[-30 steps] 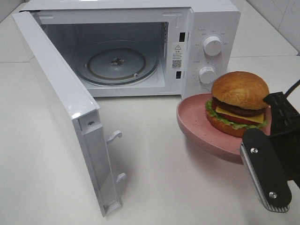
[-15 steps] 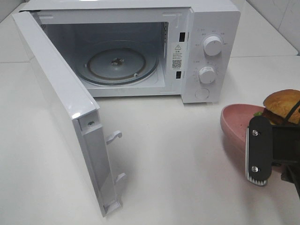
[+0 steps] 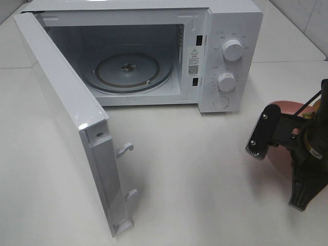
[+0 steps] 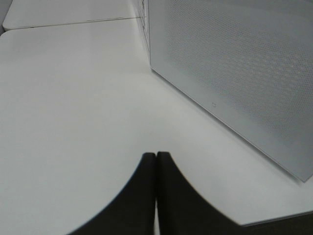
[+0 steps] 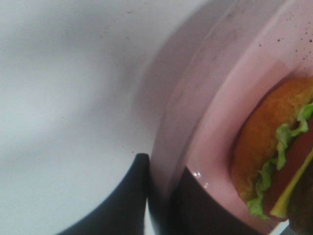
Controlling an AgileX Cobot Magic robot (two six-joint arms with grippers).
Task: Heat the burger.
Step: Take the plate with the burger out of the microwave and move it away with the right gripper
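In the right wrist view the burger (image 5: pixel 274 156), with its brown bun, green lettuce, red tomato and yellow cheese, sits on a round pink plate (image 5: pixel 215 98). My right gripper (image 5: pixel 164 166) is shut on the plate's rim, one finger on each side. In the high view this gripper (image 3: pixel 259 146) is at the far right of the table, right of the microwave. Only slivers of the plate (image 3: pixel 287 106) show there, and the arm hides the burger. My left gripper (image 4: pixel 156 164) is shut on nothing, high over the white table beside the door's outer face.
The white microwave (image 3: pixel 230 31) stands at the back with its door (image 3: pixel 72 118) swung wide to the front left. Its glass turntable (image 3: pixel 128 70) is bare. Two knobs (image 3: pixel 232 50) sit on the right panel. White table (image 3: pixel 195 179) lies in front.
My right gripper has carried the plate and burger from in front of the microwave's knobs out to the right edge and turned. The arm now hides the burger in the high view.
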